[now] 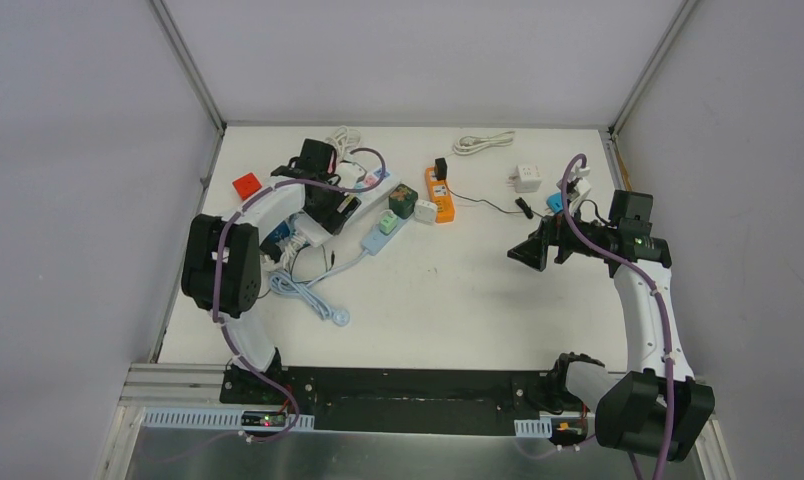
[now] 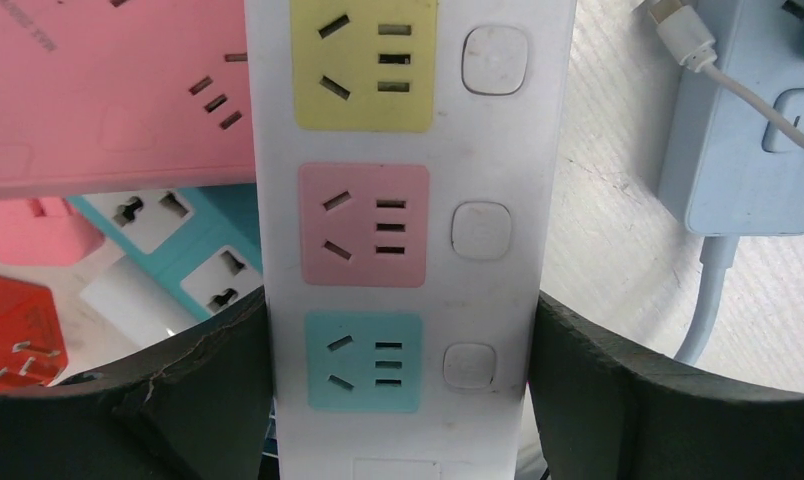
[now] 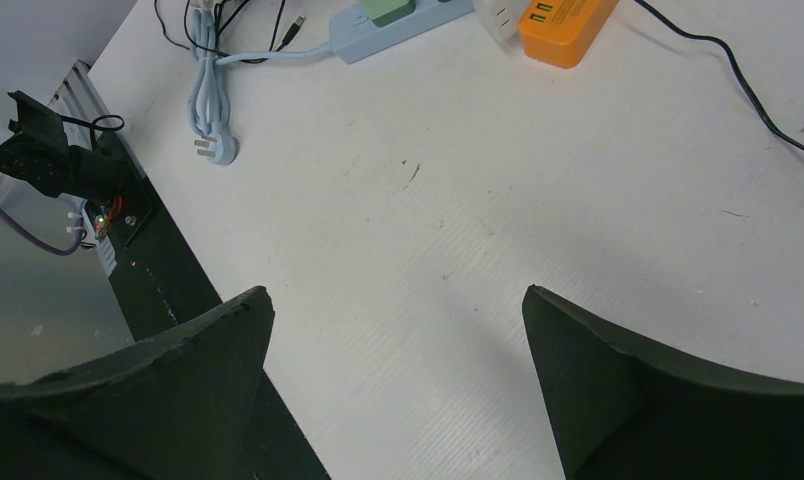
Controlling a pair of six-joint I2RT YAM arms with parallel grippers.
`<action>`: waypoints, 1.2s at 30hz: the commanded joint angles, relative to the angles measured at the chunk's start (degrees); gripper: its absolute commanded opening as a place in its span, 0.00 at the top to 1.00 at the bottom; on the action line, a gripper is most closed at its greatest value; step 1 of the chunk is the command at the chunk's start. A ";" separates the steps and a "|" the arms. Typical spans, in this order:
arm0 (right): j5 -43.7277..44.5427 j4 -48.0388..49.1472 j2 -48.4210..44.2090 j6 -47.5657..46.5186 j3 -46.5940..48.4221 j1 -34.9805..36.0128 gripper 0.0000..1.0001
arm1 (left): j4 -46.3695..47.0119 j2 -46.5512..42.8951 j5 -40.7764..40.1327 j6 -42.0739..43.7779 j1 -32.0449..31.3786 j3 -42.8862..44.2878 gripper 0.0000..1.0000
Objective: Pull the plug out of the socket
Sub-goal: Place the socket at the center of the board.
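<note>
My left gripper (image 2: 400, 302) is shut on a white power strip (image 2: 498, 130), its dark fingers (image 2: 208, 400) pressed against both long sides. The strip's yellow, pink and teal sockets (image 2: 364, 361) are all empty. From above, the left gripper (image 1: 328, 205) sits at the back left among several strips. A green plug (image 1: 388, 222) sits in a light blue strip (image 1: 376, 238), and a black plug (image 1: 440, 167) stands in an orange strip (image 1: 439, 195). My right gripper (image 1: 525, 254) hangs open above bare table (image 3: 478, 200), holding nothing; its gripper (image 3: 396, 292) is close to the blue and white plugs at the right.
Beside the white strip lie a pink strip (image 2: 98, 90), a teal strip (image 2: 178, 250) and a red cube adapter (image 2: 18, 335). A coiled blue cable (image 1: 313, 295) lies near the left arm. White adapters (image 1: 527, 178) and a white cord (image 1: 483, 142) lie at the back.
</note>
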 commanded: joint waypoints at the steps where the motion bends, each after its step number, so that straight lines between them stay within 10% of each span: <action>1: -2.06 1.48 -1.32 -0.38 0.16 -0.60 0.00 | 2.89 0.39 -2.59 -1.45 0.53 0.77 1.00; 16: -2.44 1.12 -1.49 -0.64 0.25 -0.87 0.00 | 1.51 5.91 -13.50 -11.39 6.64 3.92 0.99; 19: -2.43 1.08 -1.41 -0.73 0.24 -0.88 0.00 | 1.37 4.32 -12.68 -12.46 6.64 4.49 0.82; 26: -2.44 1.04 -1.40 -0.83 0.24 -0.86 0.00 | 1.04 -1.71 -8.60 -17.15 6.64 4.92 0.07; 36: -2.26 0.89 -1.23 -0.95 0.25 -0.96 0.00 | 1.03 -13.08 -1.82 -21.02 6.64 2.22 0.01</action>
